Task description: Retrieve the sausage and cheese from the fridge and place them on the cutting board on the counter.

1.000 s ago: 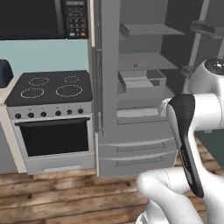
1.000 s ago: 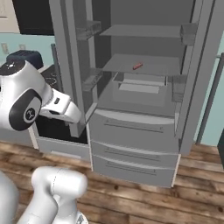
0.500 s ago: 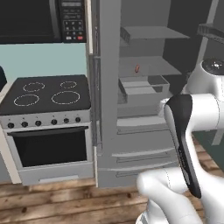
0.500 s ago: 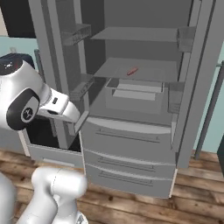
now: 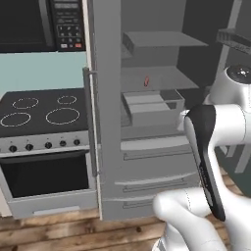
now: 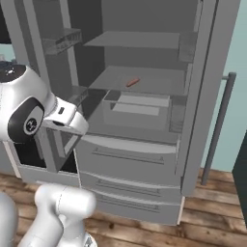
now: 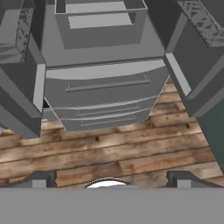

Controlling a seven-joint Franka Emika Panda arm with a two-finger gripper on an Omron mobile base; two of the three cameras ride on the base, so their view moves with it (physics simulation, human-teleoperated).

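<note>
The grey fridge stands with both doors swung open. A small reddish-brown sausage lies on the middle shelf, around the middle of its depth. The cheese is out of view, as are the cutting board and the counter. My gripper is open with nothing between its fingertips, which sit far apart. It hangs low in front of the fridge and looks down at the bottom drawers and the wooden floor. My arm is folded close to the base, well short of the shelf.
A pulled-out grey bin sits just below the sausage's shelf. The right door with its bar handle juts out beside the opening. A black-topped stove and microwave lie left of the fridge. Wooden floor lies in front.
The whole scene has shifted and grown: the base has driven closer to the fridge. The arm keeps the same folded pose and the sausage has not moved on its shelf.
</note>
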